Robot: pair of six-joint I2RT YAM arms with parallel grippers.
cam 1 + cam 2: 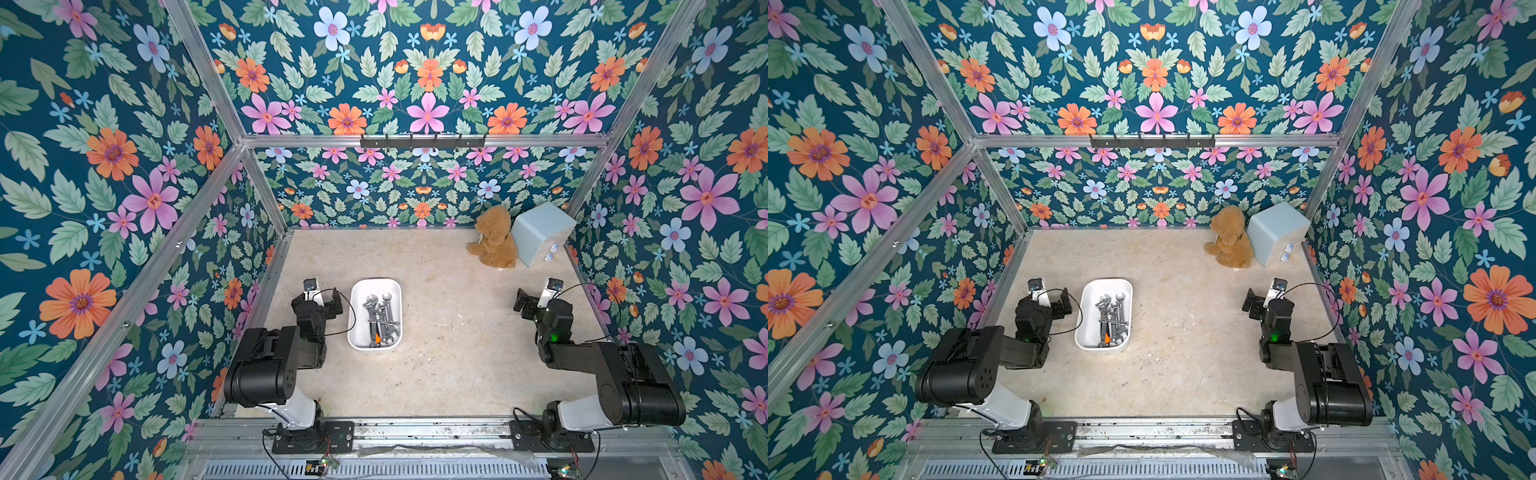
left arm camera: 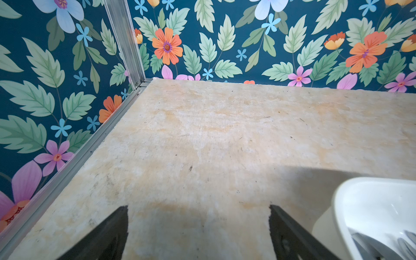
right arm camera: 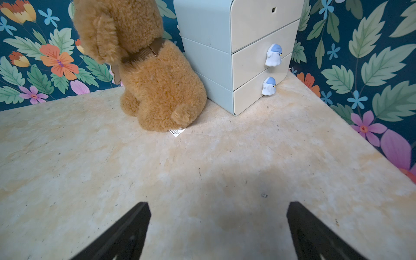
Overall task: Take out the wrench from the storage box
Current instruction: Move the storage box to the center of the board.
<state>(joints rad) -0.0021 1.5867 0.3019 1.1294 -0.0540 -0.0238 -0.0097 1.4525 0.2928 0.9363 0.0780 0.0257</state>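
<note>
Left hand (image 2: pixel 198 207) gapes wide just beside storage box (image 1: pixel 357 316); right hand (image 3: pixel 218 203) wide, well apart.

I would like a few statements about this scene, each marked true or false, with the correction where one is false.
1. The wrenches lie inside the white storage box. True.
2. The left gripper is shut on a wrench. False: it is open and holds nothing.
3. The brown plush dog sits beside the pale blue drawer cabinet. True.
4. The right gripper is above the storage box. False: it is open above bare table, away from the box.
</note>
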